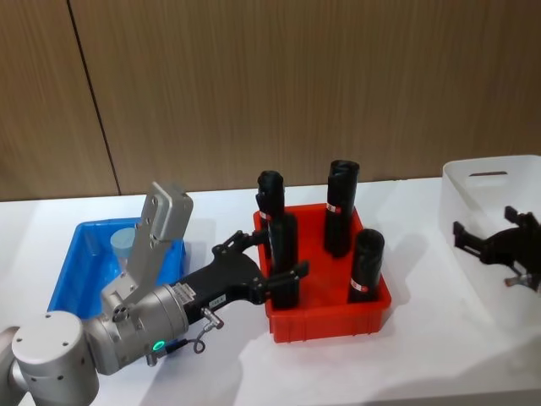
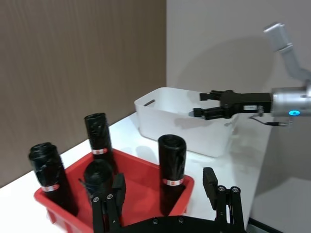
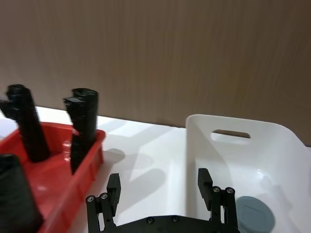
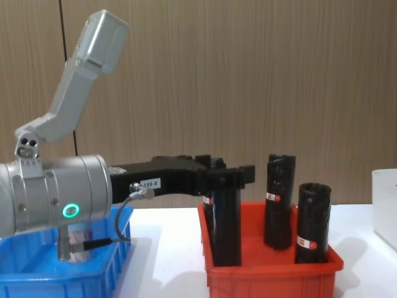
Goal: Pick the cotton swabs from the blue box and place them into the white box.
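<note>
Well, cotton swabs (image 3: 253,213) lie in the white box (image 3: 272,145) beneath the right gripper (image 3: 159,178) (fingers (image 3: 204,180) spread).

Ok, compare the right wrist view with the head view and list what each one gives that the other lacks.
Right wrist view: a cotton swab tub lying inside the white box. Head view: the blue box holding another tub, and the left pincer, open at the red bin. Both: the white box, the red bin, the black rolls and the right pincer, open.
</note>
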Robot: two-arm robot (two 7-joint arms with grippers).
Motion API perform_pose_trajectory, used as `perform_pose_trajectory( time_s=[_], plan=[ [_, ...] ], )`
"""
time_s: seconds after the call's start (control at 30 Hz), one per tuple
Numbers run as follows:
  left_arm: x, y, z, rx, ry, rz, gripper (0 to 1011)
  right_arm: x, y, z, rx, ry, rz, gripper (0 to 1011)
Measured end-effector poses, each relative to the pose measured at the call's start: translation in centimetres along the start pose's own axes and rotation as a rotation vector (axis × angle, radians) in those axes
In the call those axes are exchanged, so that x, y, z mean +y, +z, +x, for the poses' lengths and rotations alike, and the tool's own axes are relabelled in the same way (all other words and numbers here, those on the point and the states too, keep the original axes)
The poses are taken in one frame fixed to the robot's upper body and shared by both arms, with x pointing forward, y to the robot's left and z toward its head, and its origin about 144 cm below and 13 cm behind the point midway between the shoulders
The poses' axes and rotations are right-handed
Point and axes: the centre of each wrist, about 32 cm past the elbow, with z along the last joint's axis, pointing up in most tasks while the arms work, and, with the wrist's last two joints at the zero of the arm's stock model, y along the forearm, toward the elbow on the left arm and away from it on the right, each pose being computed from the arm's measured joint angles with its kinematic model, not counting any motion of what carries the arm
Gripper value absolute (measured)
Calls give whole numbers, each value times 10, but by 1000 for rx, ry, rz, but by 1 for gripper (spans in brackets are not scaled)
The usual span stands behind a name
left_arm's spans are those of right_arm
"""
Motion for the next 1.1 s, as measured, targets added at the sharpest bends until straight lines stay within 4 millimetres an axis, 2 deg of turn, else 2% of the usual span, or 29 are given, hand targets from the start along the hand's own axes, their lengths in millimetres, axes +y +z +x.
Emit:
perform_pose_trajectory(
  time_s=[0.7, 0.93, 1.1],
  plan=[
    [4, -3, -28, -120, 223, 5, 1004, -45, -3, -78, 25, 92, 135, 1002],
    [6, -4, -38, -158, 296, -3, 1004, -60, 0, -97, 43, 110, 174, 1002],
    [7, -4, -44, -181, 341, -10, 1004, -65, 0, -102, 49, 116, 186, 1002]
  ],
)
